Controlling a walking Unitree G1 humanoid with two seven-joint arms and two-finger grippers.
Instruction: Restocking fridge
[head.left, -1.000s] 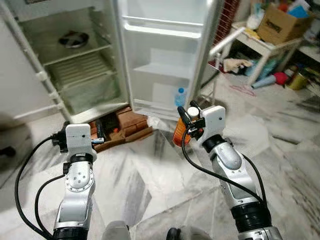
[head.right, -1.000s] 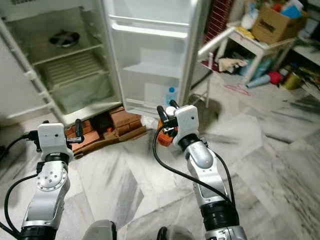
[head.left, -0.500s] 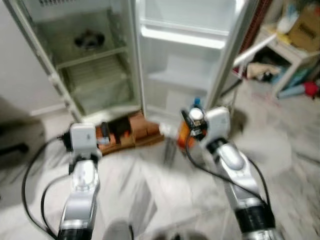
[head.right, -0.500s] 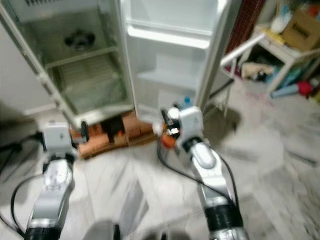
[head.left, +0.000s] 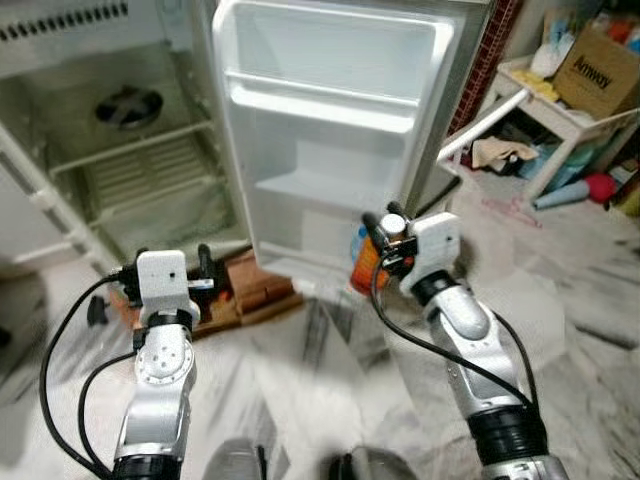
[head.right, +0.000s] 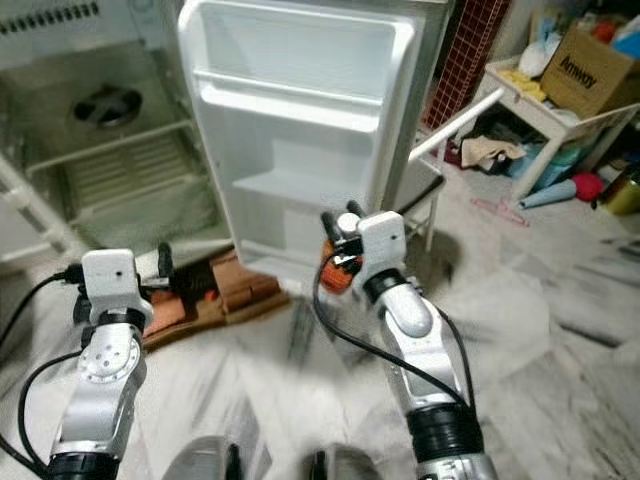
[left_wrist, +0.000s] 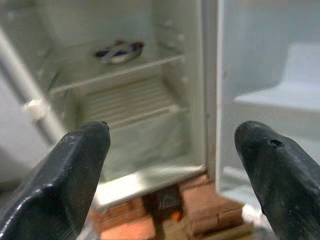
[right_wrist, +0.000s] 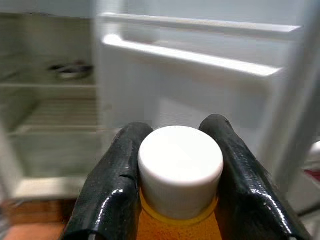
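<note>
Looking back a second, the camera has moved closer, so the open fridge door looks bigger now. The right gripper keeps its two black fingers clenched on the orange bottle with the round white cap, held low in front of the door's smooth white shelves. The left gripper has its fingers spread wide, holding nothing. Inside the fridge, a dark round bowl sits on a clear shelf. The floor is shiny streaky marble.
</note>
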